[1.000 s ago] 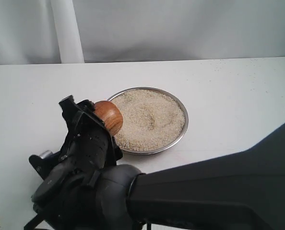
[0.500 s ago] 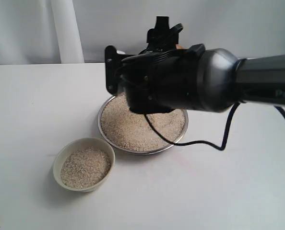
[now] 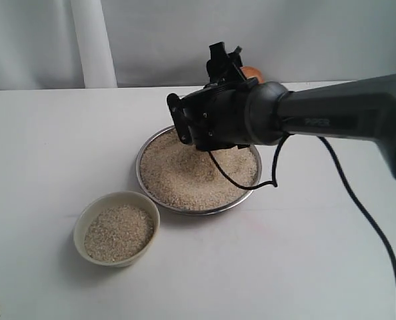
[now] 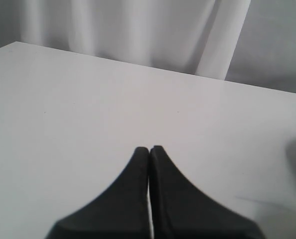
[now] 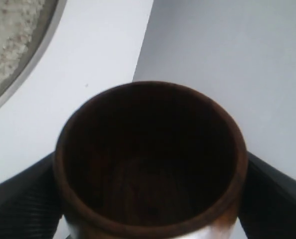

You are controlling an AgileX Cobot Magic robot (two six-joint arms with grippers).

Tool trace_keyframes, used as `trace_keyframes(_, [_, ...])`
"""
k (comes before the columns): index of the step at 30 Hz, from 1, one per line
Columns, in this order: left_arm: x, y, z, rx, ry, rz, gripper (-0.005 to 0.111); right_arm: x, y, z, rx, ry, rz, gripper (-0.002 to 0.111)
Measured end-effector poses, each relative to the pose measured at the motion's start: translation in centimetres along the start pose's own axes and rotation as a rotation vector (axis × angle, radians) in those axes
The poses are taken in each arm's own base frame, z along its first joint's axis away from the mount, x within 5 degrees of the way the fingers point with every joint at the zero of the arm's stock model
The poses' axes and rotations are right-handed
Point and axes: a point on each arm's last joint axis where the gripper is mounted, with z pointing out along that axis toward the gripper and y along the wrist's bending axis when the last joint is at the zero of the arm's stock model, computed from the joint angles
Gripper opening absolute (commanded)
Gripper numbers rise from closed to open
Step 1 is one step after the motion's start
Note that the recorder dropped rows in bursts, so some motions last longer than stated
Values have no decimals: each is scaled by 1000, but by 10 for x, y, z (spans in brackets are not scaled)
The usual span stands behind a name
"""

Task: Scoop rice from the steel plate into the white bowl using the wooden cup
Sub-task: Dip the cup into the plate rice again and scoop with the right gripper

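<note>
- Right gripper [image 3: 233, 63] pinches the wooden cup [image 5: 150, 164] by its sides. Its fingers [image 5: 18, 199] flank the wall, which leaves the mouth free for scooping. The cup's dark inside looks empty.
- Cup hangs raised near the far edge of the steel plate [image 3: 205, 211], clear of the rice [image 3: 185, 173] heaped there. It is probably lining up to dip for a scoop.
- White bowl [image 3: 80, 223] sits just beside the plate's near-left edge, already partly filled with rice and placed close for short transfers.
- Left gripper [image 4: 149, 149] is pressed together and holds nothing, parked over bare table [image 4: 88, 99], out of the way.
</note>
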Motion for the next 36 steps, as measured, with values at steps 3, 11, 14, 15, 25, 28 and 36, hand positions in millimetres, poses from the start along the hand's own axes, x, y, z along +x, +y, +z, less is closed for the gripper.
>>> trace_keyframes(3, [0,0,0,0,0,0,0,-12,8,11,-3,-4,-63,0])
trace_keyframes(11, [0,0,0,0,0,0,0,-25,27,24,-22,-1,-155,0])
trace_keyframes(14, [0,0,0,0,0,0,0,-26,29,25,-27,-1,-163,0])
trace_keyframes(15, [0,0,0,0,0,0,0,-27,31,26,-28,0,-165,0])
trace_keyframes(25, [0,0,0,0,0,0,0,-32,40,29,-71,-34,-158,0])
trace_keyframes(28, [0,0,0,0,0,0,0,-34,42,29,-83,-46,-153,0])
trace_keyframes(36, [0,0,0,0,0,0,0,-38,47,30,-109,-61,-165,0])
